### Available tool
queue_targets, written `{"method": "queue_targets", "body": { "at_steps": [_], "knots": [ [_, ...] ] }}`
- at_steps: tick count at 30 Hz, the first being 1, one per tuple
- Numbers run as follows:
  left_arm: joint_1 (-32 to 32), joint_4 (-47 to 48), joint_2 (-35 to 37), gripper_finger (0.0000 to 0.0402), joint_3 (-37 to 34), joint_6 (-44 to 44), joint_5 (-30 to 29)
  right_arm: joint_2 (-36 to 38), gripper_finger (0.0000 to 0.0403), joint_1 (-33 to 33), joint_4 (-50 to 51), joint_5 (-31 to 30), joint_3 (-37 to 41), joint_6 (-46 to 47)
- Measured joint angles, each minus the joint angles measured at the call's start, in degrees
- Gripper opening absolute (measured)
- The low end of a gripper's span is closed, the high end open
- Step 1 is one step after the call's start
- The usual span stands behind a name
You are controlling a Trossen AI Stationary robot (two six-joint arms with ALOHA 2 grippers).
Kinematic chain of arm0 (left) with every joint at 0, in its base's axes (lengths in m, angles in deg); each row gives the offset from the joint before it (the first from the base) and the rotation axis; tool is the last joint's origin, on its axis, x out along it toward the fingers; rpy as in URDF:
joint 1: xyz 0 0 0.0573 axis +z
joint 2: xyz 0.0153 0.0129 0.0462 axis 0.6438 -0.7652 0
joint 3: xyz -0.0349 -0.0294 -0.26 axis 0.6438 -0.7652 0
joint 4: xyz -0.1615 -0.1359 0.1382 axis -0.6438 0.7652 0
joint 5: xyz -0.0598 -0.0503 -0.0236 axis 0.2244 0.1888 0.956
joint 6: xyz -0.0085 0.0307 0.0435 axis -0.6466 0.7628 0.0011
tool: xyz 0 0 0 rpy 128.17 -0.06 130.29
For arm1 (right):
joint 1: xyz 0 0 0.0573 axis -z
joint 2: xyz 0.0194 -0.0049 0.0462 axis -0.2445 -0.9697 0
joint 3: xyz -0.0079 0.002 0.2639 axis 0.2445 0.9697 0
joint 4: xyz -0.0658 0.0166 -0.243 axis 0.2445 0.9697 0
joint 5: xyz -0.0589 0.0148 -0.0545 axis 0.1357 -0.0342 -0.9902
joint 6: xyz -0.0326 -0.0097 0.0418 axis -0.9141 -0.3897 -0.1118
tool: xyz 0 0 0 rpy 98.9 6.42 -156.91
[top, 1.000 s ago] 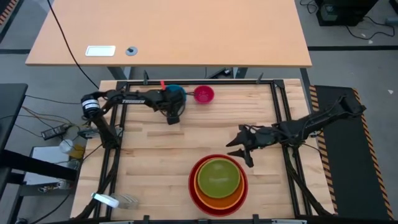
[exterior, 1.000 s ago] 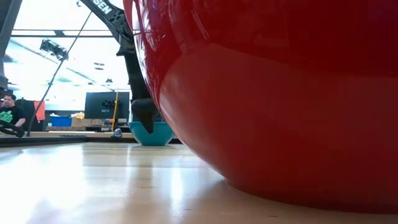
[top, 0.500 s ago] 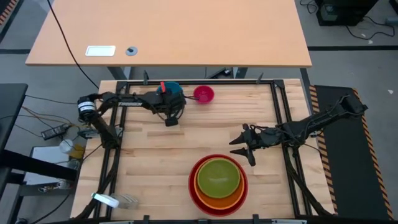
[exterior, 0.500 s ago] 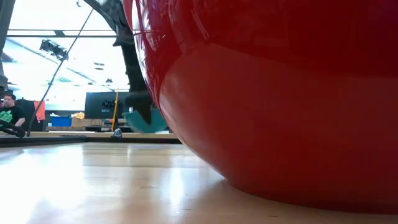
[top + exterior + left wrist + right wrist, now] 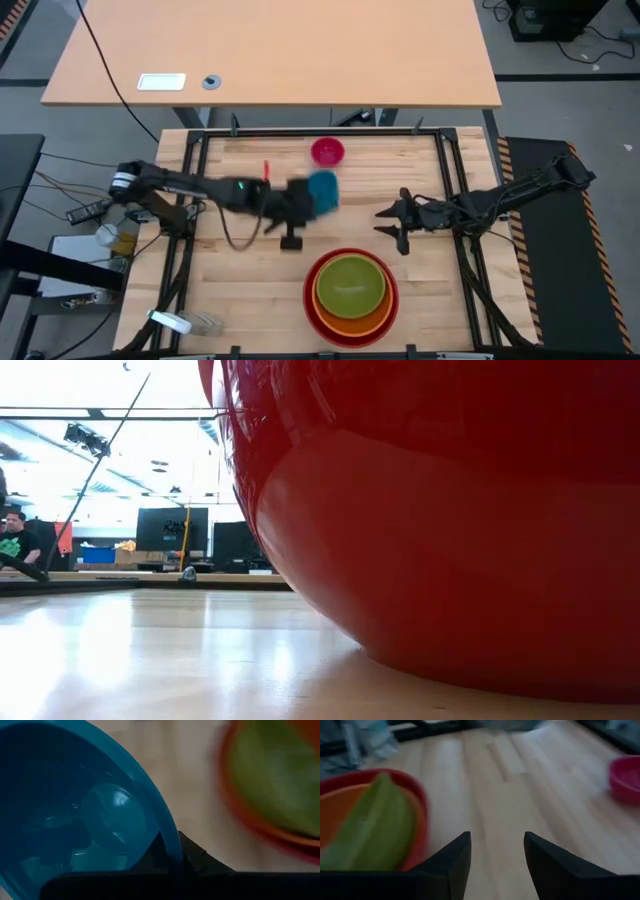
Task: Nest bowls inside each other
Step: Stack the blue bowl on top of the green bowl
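My left gripper (image 5: pixel 308 197) is shut on the blue bowl (image 5: pixel 323 189) and holds it above the middle of the table, just beyond the stack. That stack is the green bowl (image 5: pixel 350 283) inside the orange bowl (image 5: pixel 345 322) inside the red bowl (image 5: pixel 312 305), near the front edge. The red bowl's wall (image 5: pixel 430 510) fills most of the low view. A small pink bowl (image 5: pixel 327 151) stands on its base near the far edge. My right gripper (image 5: pixel 392 228) hangs open to the right of the blue bowl, with nothing between its fingers (image 5: pixel 455 862). My left gripper pinches the blue bowl's rim (image 5: pixel 171 845), one finger (image 5: pixel 150 862) inside the bowl and one finger (image 5: pixel 197 857) outside its wall. The fingers come slanting down from the table's left. The bowl is lifted clear of the table and tilted, its hollow (image 5: pixel 110 820) facing the wrist.
A black frame (image 5: pixel 440 160) borders the wooden tabletop (image 5: pixel 240 270). Bare wood lies left of the stack and between the stack and the pink bowl (image 5: pixel 625 777). A light desk (image 5: pixel 270 50) stands behind the far edge. A person sits far off in the room (image 5: pixel 15 545).
My left gripper has taken hold of the blue bowl at the far edge, lifted it clear of the table and swung it quickly toward the near right, up to the stack. The bowl has left the low view.
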Motion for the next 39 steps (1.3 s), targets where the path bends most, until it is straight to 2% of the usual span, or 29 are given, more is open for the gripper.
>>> {"method": "queue_targets", "body": {
  "at_steps": [7, 12, 16, 21, 25, 28, 30, 37, 39],
  "knots": [
    [-9.46, 2.01, -9.32, 0.0008, 11.76, 0.96, 0.82, 5.24, 0.0189, 3.43, 4.83, -0.72, 0.00, 0.37],
    [-13.89, 2.24, -15.52, 0.0008, 18.15, 4.36, 0.58, 10.10, 0.0189, 4.21, 6.91, -4.92, 2.40, 1.77],
    [-13.65, 4.09, -20.07, 0.0008, 21.78, 4.45, 2.64, 14.84, 0.0189, 5.23, 6.44, -3.95, 5.09, 3.49],
    [-11.93, 4.29, -22.76, 0.0009, 22.17, 2.30, 3.98, 18.48, 0.0189, 5.17, 6.67, -1.91, 6.19, 4.98],
    [-13.00, 4.61, -22.09, 0.0009, 22.85, 6.22, -0.39, 19.34, 0.0189, 5.08, 6.86, -2.18, 6.88, 4.94],
    [-14.06, 6.75, -21.99, 0.0009, 26.69, 7.81, -1.16, 19.52, 0.0189, 5.08, 6.33, -2.20, 6.88, 4.63],
    [-14.80, 7.00, -21.79, 0.0009, 28.02, 8.42, 0.59, 19.47, 0.0189, 5.08, 6.52, -2.19, 6.88, 4.38],
    [-16.40, 4.33, -23.22, 0.0008, 28.24, 7.26, 13.20, 19.55, 0.0189, 5.18, 6.32, -2.18, 6.88, 3.15],
    [-16.25, 4.30, -24.55, 0.0007, 28.24, 6.55, 14.81, 19.66, 0.0189, 5.23, 6.48, -2.18, 6.88, 3.12]
  ]
}}
